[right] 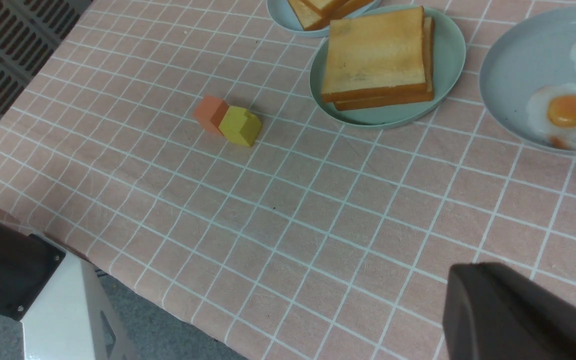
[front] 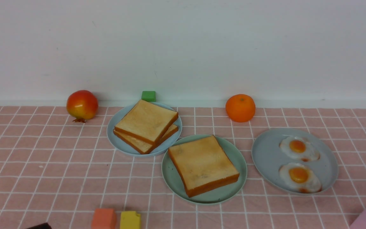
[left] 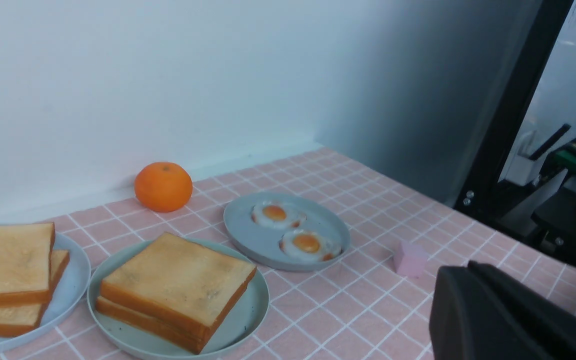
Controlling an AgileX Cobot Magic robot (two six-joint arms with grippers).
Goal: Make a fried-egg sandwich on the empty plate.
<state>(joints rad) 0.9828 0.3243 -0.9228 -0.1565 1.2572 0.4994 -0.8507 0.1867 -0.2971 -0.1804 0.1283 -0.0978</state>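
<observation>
Orange [front: 104, 218] and yellow [front: 130, 220] blocks sit nearest the front camera. Beyond them, two stacked toast slices [front: 203, 164] lie flat on the mint-green plate [front: 172, 175], one corner pointing toward the wall, well clear of both grippers. Both grippers' jaws are closed, holding nothing. Two fried eggs [front: 299, 175] remain on the grey-blue plate [front: 267, 156].

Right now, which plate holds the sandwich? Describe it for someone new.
On the pink checked tablecloth, three plates sit in a row. The middle, nearest one is the mint-green plate with stacked toast. Its neighbours are paler grey-blue, holding offset toast slices and two fried eggs.
</observation>
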